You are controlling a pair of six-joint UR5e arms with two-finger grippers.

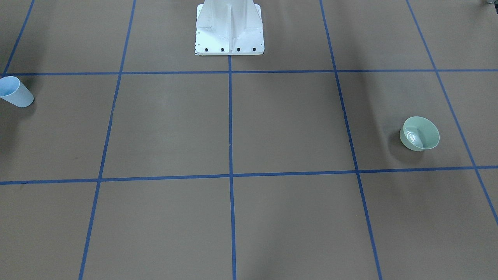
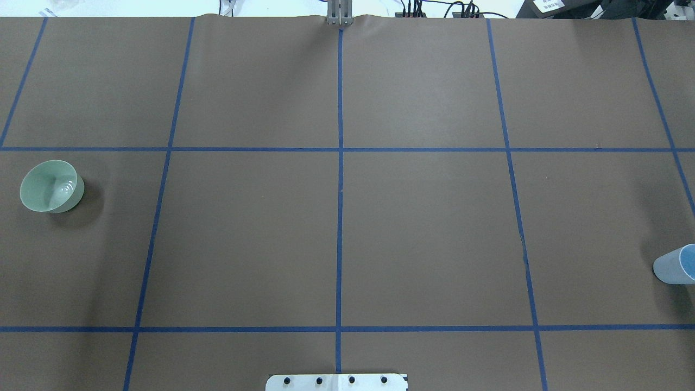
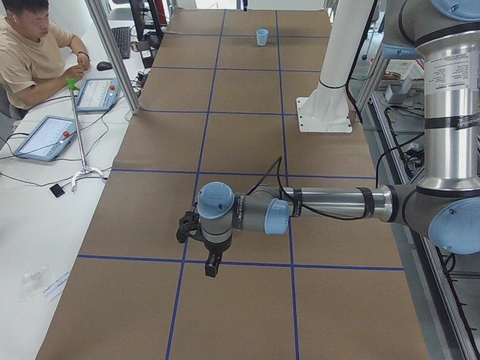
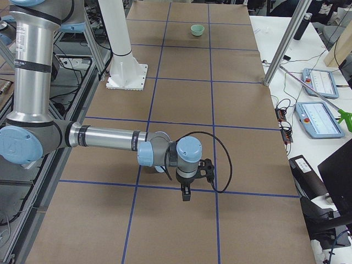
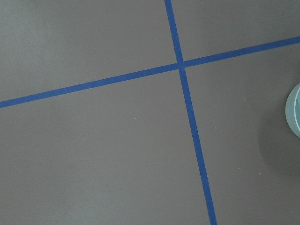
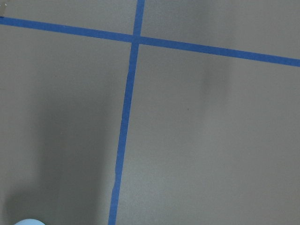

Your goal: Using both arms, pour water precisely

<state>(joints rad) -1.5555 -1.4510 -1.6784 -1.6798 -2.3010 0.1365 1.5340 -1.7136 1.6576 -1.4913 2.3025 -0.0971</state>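
A light-blue cup [image 1: 15,92] stands at the table's end on my right, also in the overhead view [image 2: 676,264]. A pale-green bowl [image 1: 419,133] stands at the end on my left [image 2: 51,186]. The left arm [image 3: 330,202] reaches out low over the table, its gripper [image 3: 212,267] pointing down. The right arm [image 4: 104,137] does the same with its gripper [image 4: 186,193]. Both grippers show only in the side views, so I cannot tell whether they are open or shut. The left wrist view shows only the bowl's rim [image 5: 294,116]. The right wrist view shows only the cup's rim [image 6: 29,222].
The white bolted pedestal [image 1: 229,31] stands at the table's middle on the robot's side. Blue tape lines [image 2: 340,163] divide the brown table into squares. An operator [image 3: 30,52] sits at a side desk with tablets [image 3: 45,136]. Metal posts [image 4: 286,41] stand along that edge.
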